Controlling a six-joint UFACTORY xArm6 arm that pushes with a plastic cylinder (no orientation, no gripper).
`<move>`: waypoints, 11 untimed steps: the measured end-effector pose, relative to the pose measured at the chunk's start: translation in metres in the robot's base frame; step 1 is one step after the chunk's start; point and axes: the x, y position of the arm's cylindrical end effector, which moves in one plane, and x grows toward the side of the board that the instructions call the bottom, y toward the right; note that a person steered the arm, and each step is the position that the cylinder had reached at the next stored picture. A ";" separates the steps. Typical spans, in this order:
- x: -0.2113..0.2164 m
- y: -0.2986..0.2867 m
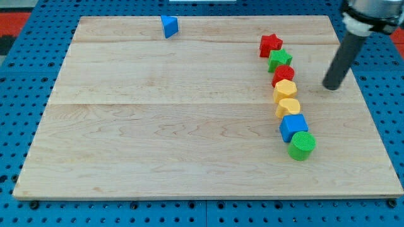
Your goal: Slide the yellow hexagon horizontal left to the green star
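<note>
The yellow hexagon (285, 91) lies in a column of touching blocks on the view's right. The green star (279, 60) lies two places above it, with a red block (283, 74) between them. A red star (270, 45) tops the column. Below the hexagon lie a second yellow block (288, 107), a blue cube (293, 127) and a green cylinder (302, 145). My tip (331, 86) rests on the board to the right of the yellow hexagon, clearly apart from it.
A blue triangular block (169, 26) stands alone near the board's top edge, left of centre. The wooden board (158, 126) lies on a blue pegboard surface. The arm's rod comes in from the top right corner.
</note>
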 end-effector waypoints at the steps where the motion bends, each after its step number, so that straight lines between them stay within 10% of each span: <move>1: 0.025 -0.026; 4: 0.027 -0.043; 6: -0.024 -0.203; 8: 0.047 -0.124; 11: -0.024 -0.176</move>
